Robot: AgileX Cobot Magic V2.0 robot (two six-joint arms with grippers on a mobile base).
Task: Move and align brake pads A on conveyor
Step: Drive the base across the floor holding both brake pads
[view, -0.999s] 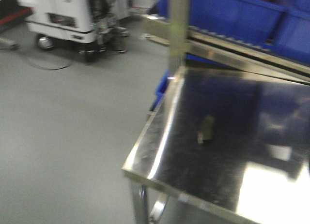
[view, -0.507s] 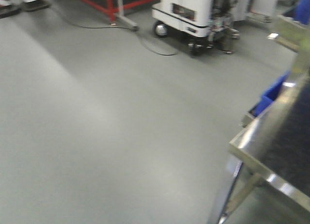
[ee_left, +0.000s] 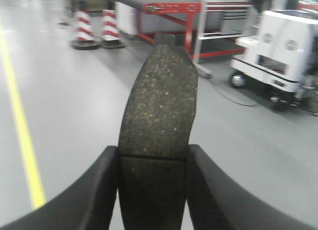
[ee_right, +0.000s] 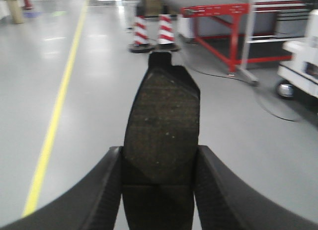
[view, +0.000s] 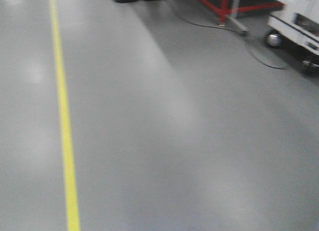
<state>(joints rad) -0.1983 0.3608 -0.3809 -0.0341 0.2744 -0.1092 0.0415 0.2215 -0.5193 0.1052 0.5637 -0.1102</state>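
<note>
Two grasps | left pad [ee_left: 158, 106] between jaws | right pad [ee_right: 161, 125] between jaws

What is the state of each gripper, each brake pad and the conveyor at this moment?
left gripper: shut on left brake pad, jaws on its two sides
left brake pad: held, rough face up, above the floor
right gripper: shut on right brake pad
right brake pad: held, above the floor
conveyor: ahead, apart from both pads; whether it runs cannot be told
</note>
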